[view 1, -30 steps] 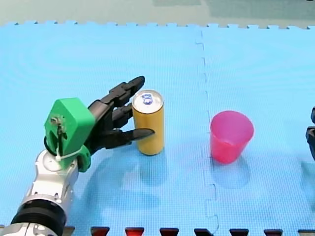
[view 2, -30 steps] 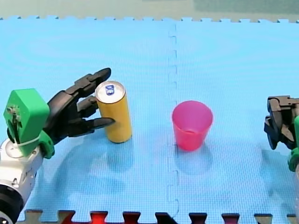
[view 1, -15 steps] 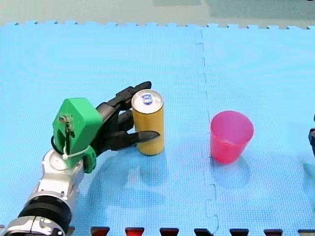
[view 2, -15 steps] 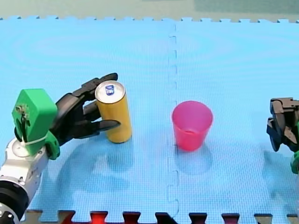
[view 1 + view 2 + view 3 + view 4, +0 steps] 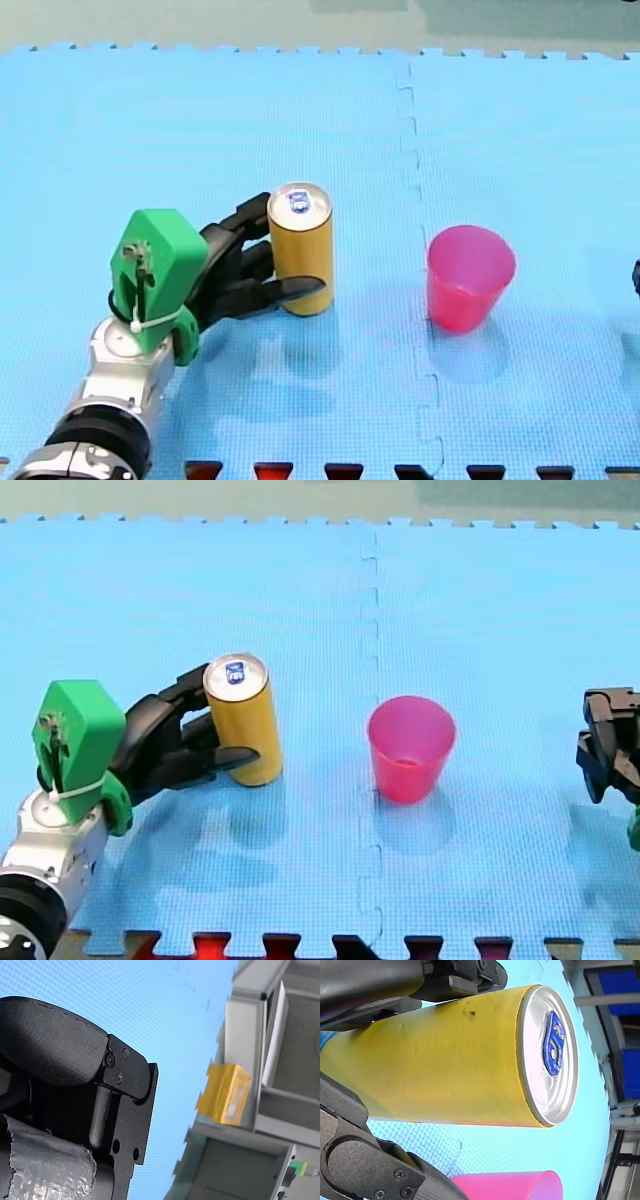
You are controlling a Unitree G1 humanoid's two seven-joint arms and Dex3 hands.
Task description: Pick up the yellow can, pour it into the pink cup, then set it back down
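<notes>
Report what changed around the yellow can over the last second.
The left hand moved in on the yellow can and set its open fingers around it. The can stays upright on the blue mat, unlifted; the pink cup has not moved; the right hand stays near the right edge.

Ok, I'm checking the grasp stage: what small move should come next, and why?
Probably close the fingers: the open fingers of the left hand stand around the yellow metal can, which stands on the blue foam mat, left of the pink plastic cup. The right hand is at the mat's right edge.
</notes>
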